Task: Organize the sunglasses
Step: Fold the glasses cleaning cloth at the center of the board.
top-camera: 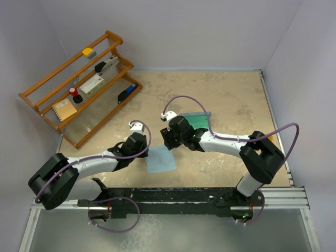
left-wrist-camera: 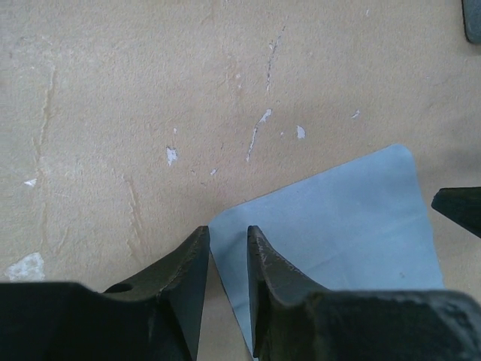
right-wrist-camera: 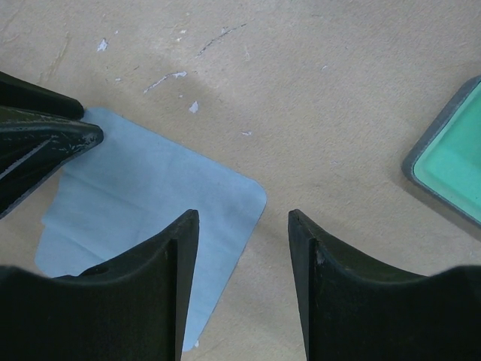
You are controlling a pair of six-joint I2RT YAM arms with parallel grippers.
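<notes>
No sunglasses show in any view. A light blue cloth lies flat on the tan table between both grippers. My left gripper is low at the cloth's left corner. In the left wrist view its jaws stand a narrow gap apart with the corner of the cloth between them, still flat. My right gripper is open at the cloth's far right corner. In the right wrist view it straddles the edge of the cloth. A green case with a grey rim lies just behind the right gripper.
A wooden tiered rack stands at the back left with small office items on it. The green case also shows in the right wrist view. The left gripper's fingers show at the left of the right wrist view.
</notes>
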